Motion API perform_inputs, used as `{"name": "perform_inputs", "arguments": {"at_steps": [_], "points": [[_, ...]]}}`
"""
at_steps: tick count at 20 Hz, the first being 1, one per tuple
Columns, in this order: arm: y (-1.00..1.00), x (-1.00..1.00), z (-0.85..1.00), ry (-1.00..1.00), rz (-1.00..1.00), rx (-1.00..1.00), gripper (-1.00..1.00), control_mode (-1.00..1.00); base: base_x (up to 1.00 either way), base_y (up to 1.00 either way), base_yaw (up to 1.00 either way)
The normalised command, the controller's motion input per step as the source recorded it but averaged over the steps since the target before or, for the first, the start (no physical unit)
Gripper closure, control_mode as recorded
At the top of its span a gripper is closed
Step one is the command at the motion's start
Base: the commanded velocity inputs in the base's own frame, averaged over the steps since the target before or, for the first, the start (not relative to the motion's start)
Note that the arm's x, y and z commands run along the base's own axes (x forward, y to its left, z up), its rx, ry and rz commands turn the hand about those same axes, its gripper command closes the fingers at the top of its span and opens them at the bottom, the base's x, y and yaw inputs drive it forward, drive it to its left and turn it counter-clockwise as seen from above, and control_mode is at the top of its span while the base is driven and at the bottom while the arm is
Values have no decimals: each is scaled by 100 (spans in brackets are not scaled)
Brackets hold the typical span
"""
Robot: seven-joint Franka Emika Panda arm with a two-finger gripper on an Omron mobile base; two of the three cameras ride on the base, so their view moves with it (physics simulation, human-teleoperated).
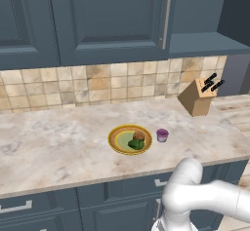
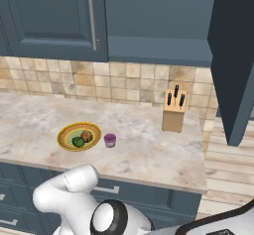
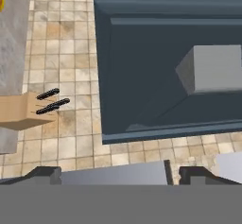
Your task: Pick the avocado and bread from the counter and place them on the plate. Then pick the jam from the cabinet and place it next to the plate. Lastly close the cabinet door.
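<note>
Well advanced, judging by the layout. On the bench [image 1: 58, 142], the plate [image 1: 117, 142] carrying both the avocado [image 1: 135, 144] and the bread [image 1: 138, 136], touching each other toward the plate's right side. Just beside the plate, to its right and apart from its rim, the jam [image 1: 162, 135] standing upright. Same arrangement from the right base view: plate [image 2: 67, 135], avocado [image 2: 78, 142], bread [image 2: 87, 136], jam [image 2: 110, 140]. So both placing steps look done, and the jam step too.

Left, by all signs: closing the cabinet door [image 2: 233, 65], swung out and seen nearly edge-on at the right of the right base view, with the open cabinet [image 2: 158, 45] showing its inner shelf behind. In the left base view, the same opening at upper right, above the knife block [image 1: 197, 97] that stands by the tiled backsplash [image 1: 73, 86].

Arm folded low in front of the base cabinets, elbow up just below the bench edge. Hand rolled, camera looking at the outer face of the swung-out cabinet [image 3: 170, 67] door; a pale grey box-like shape [image 3: 212, 69] on it, the door's handle. Knife block [image 3: 28, 109] at the left edge of that view. End effector [image 3: 113, 173] released, fingertips [image 3: 47, 173] spread wide at the bottom, nothing between them and touching nothing. Door handle's exact distance from the hand not possible to tell.
</note>
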Motion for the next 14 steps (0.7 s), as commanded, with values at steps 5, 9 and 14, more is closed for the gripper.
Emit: {"name": "perform_inputs", "arguments": {"at_steps": [5,9,14], "points": [[-1,54,-11,6,0,0,-100,-100,0,0,0],[0,50,-9,6,0,0,-100,-100,0,0,0],[0,48,-8,6,0,0,-100,-100,0,0,0]]}}
